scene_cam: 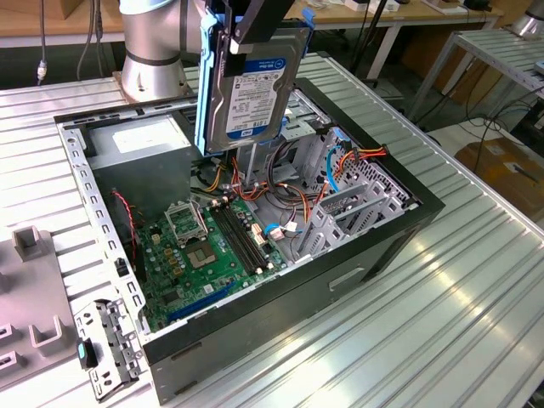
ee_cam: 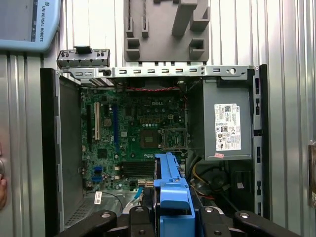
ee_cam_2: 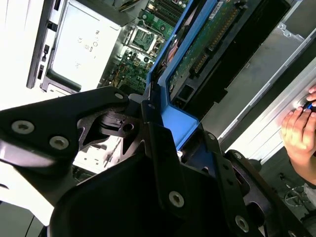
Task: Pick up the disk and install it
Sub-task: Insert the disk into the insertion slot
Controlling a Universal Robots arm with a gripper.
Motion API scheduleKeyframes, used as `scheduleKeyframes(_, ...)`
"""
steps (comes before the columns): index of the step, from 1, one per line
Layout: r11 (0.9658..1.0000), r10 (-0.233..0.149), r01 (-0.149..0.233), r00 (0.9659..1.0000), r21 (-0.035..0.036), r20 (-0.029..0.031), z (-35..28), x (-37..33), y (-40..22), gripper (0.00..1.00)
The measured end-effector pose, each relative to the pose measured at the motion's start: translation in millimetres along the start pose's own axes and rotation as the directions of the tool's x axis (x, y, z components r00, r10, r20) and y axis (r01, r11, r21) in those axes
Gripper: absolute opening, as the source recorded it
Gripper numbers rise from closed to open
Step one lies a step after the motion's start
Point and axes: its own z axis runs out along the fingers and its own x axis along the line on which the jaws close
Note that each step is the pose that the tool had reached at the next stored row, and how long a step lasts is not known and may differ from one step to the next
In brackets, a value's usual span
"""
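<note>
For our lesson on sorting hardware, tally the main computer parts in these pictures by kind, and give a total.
Disk: 1
Computer case: 1
Motherboard: 1
Power supply box: 1
Total: 4

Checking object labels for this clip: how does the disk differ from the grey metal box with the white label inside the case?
The disk hangs roughly upright above the open case, clamped by the gripper; the grey box sits in a corner inside it. The disk wears a blue frame; the grey box has none. The grey box is larger. Both are grey metal with a label.
</note>
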Motion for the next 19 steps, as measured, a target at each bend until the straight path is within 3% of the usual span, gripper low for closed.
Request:
scheduleKeyframes(8, 1.0000, 0.000, 0.000, 1.0000, 0.0000, 0.0000, 0.0, 3.6, -0.2, 0.37)
scheduleKeyframes(12, 1.0000, 0.000, 0.000, 1.0000, 0.0000, 0.0001, 0.0, 16.8, -0.8, 0.37)
scheduleKeyframes(15, 1.0000, 0.000, 0.000, 1.0000, -0.0001, -0.0001, 0.4, 32.8, -1.8, 0.37)
scheduleKeyframes(19, 1.0000, 0.000, 0.000, 1.0000, 0.0000, -0.0003, 0.9, 38.9, -5.6, 0.37)
